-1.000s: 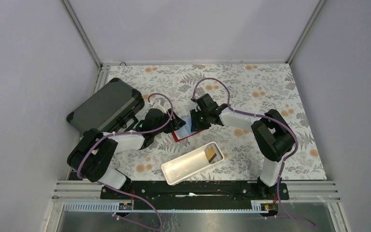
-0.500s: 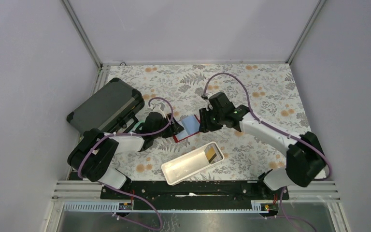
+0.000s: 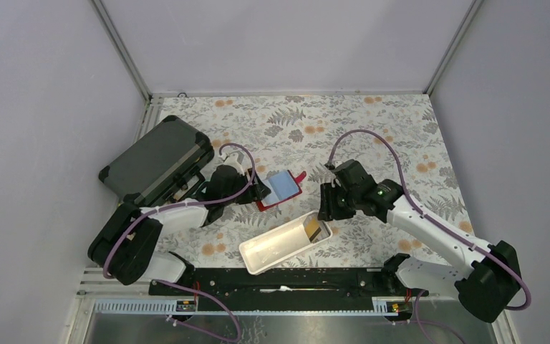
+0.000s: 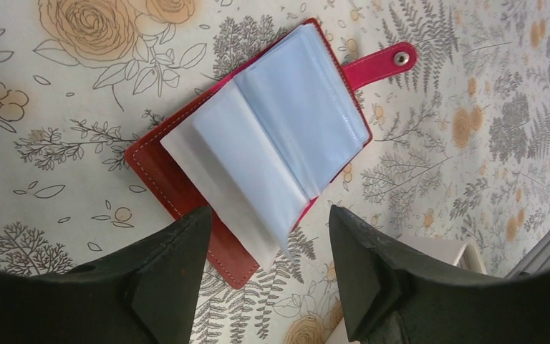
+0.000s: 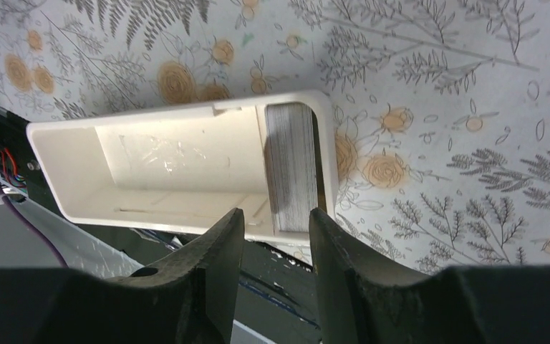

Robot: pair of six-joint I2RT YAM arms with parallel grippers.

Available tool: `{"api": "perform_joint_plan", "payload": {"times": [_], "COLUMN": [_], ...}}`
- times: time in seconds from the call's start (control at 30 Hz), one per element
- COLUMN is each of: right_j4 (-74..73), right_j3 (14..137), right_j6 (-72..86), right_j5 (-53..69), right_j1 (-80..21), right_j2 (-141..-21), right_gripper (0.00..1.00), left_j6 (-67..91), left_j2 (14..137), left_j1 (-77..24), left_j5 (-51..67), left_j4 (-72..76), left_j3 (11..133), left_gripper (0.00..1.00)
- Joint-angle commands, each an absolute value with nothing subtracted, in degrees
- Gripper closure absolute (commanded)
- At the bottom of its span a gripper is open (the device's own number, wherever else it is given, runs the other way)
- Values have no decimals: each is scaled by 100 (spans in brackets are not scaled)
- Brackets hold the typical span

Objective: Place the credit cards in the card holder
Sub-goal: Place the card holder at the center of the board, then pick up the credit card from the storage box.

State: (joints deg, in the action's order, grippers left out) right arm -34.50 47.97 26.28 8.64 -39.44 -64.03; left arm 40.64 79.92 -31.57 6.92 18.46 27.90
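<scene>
The card holder (image 3: 279,188) is a red wallet lying open on the table, its clear sleeves fanned out. In the left wrist view (image 4: 186,179) the sleeves look light blue. My left gripper (image 3: 258,192) is open and empty, its jaws (image 4: 268,215) either side of the wallet's near corner. A stack of credit cards (image 3: 314,229) with a yellow-brown one showing stands on edge in the white tray's right end (image 5: 292,168). My right gripper (image 3: 324,210) is open and empty just above that stack (image 5: 276,215).
The long white tray (image 3: 272,251) lies diagonally near the front edge, also in the right wrist view (image 5: 71,165). A big dark grey hard case (image 3: 157,161) sits at the left. The black base rail (image 3: 286,279) runs along the front.
My right gripper has drawn away from the wallet, moving right and toward the front, to the tray's card end. The wallet stays open. My left gripper has hardly moved.
</scene>
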Motion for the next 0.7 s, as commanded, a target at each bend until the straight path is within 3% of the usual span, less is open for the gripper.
{"api": "perform_joint_plan", "payload": {"times": [0.0, 0.2, 0.67], "right_j4": [-3717, -3671, -3239], "right_j3": [4597, 4514, 4512], "right_j6": [2983, 3018, 2960], "right_j5": [905, 841, 725], "right_j1": [-4070, -4073, -4437], "right_j2": [-6236, -5840, -6548], "right_gripper": [55, 55, 60], "left_j6": [3808, 3719, 3686], "left_j2": [7588, 7195, 6646], "left_j1": [-3160, -3164, -3164], "left_j5": [722, 619, 498], "left_j4": [1837, 1667, 1280], "left_j3": [2896, 2909, 2906], "left_gripper": [36, 31, 25]}}
